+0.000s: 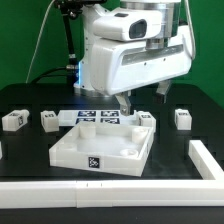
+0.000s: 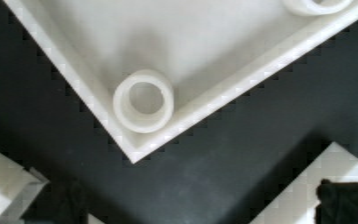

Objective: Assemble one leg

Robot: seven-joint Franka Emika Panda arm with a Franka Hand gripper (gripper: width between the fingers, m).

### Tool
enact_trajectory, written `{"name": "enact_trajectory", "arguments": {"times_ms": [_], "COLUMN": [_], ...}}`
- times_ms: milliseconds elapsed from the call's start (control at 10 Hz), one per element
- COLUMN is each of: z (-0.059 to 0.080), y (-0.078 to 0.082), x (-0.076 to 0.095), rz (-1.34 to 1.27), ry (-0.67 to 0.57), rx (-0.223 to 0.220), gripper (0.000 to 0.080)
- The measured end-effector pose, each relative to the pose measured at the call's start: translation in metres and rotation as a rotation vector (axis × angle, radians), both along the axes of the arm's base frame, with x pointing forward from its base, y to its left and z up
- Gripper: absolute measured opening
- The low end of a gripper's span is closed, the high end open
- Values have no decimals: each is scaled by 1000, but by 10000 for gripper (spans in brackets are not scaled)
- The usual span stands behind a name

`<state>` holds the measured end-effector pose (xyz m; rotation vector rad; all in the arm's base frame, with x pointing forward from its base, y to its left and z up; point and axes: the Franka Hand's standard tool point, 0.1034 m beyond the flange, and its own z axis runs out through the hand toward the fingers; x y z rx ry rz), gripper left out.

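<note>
Claw (image 2: pixel 179 198): spread wide and gripping nothing. In the wrist view my two dark tips sit far apart, with only bare bench (image 1: pixel 30 145) between them.
My place: I hang by the white tray's near corner on the exterior view's right. One corner hole (image 2: pixel 144 101) is under my camera.
Nearest leg (image 1: pixel 146 118): it lies loose on the bench, just beside the tray's far corner on the exterior view's right.
Other legs (image 1: pixel 181 118) (image 1: pixel 48 120) (image 1: pixel 12 120): all are farther from me.
Bearing: the nearest leg is below me and toward the exterior view's back. It does not show in the wrist view.
Long axis: too small to tell.
Step, as I judge it: no leg is picked up yet.
Next move needs: a shift toward the exterior view's back, then a descent with my tips astride the leg.
</note>
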<state>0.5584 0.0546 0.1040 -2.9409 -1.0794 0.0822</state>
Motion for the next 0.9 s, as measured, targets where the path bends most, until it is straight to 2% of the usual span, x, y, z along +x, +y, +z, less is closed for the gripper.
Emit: {"name": "enact_trajectory", "arguments": {"times_ms": [800, 900], "z": [0, -4], "y": [0, 3], "x": [0, -4], "rz": [0, 30], "ry": [0, -27], "rx": [1, 8], "gripper": [650, 650]}}
